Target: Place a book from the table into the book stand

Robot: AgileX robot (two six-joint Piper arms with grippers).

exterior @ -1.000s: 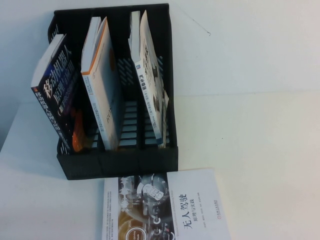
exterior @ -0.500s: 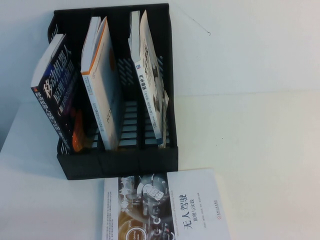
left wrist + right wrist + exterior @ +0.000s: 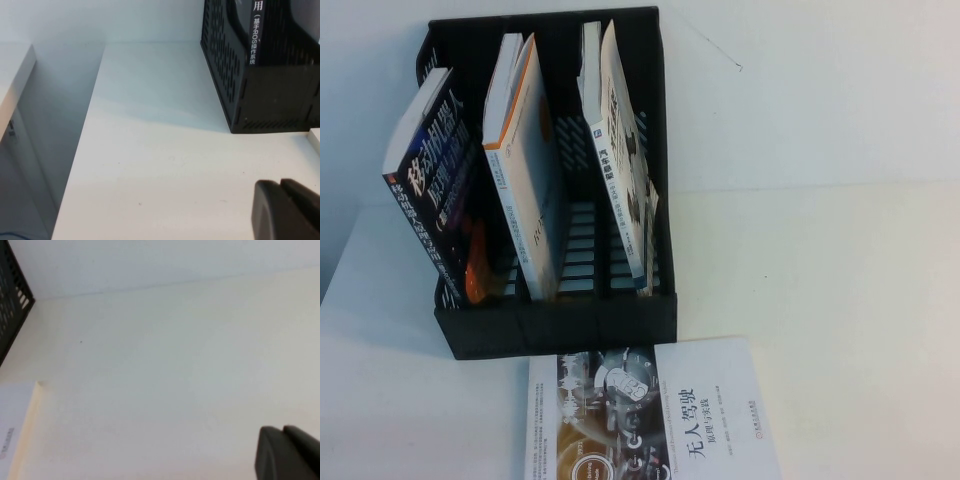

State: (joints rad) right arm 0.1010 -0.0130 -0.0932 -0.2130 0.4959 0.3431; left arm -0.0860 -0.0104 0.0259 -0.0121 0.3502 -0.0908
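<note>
A black three-slot book stand (image 3: 555,325) stands at the back left of the white table. It holds a dark book (image 3: 440,190) in the left slot, a white and orange book (image 3: 525,170) in the middle slot and white books (image 3: 620,160) in the right slot. A white book with a dark picture (image 3: 650,410) lies flat in front of the stand at the near edge. Neither arm shows in the high view. My left gripper (image 3: 282,187) is shut and empty, above bare table left of the stand (image 3: 240,75). My right gripper (image 3: 282,432) is shut and empty, over bare table right of the flat book's corner (image 3: 12,430).
The table's left edge drops off beside the stand (image 3: 80,150). A white wall stands behind the table. The stand's corner (image 3: 10,305) shows in the right wrist view. The right half of the table (image 3: 820,280) is bare white surface.
</note>
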